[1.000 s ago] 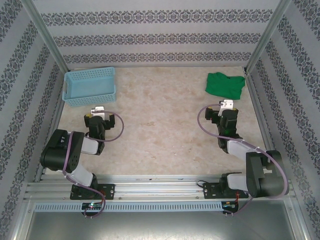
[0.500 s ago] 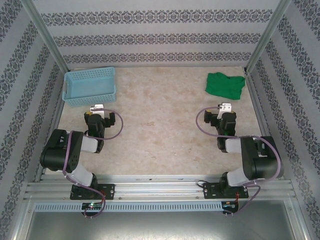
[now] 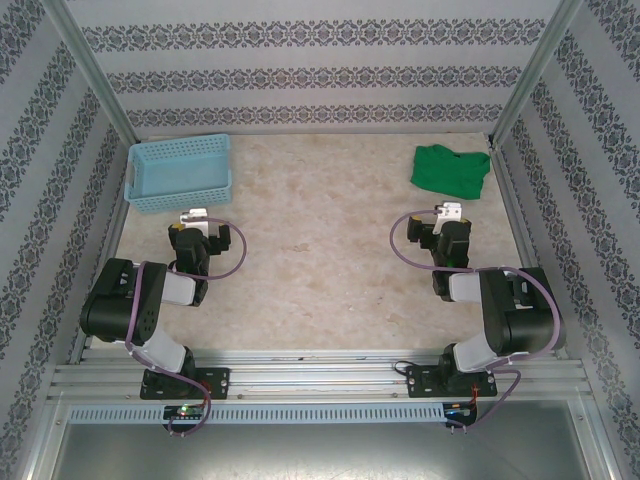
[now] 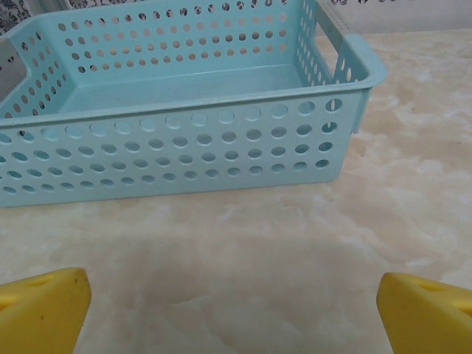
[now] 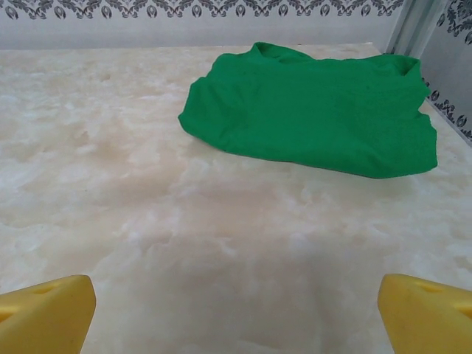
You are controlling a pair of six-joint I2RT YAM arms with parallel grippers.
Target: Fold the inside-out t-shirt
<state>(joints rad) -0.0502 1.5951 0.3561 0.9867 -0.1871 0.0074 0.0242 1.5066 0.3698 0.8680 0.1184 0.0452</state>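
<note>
The inside-out t-shirt (image 3: 450,170) is a bright green bundle lying loosely bunched at the back right of the table. From the right wrist it lies a short way ahead, the t-shirt (image 5: 317,118) rumpled and partly doubled over itself. My right gripper (image 3: 447,226) sits just in front of it, apart from the cloth, open, with bare table between its yellow fingertips (image 5: 44,313). My left gripper (image 3: 196,228) rests at the left, open and empty, its yellow fingertips (image 4: 40,310) wide apart over bare table.
A light blue perforated basket (image 3: 180,200) stands at the back left, directly ahead of the left gripper, and its front wall (image 4: 184,155) is close. Patterned walls and metal posts (image 3: 520,90) enclose the table on three sides.
The right arm's rear links have folded up closer behind its gripper, which shifted slightly left. The left arm nudged a little. The t-shirt and basket have not moved.
</note>
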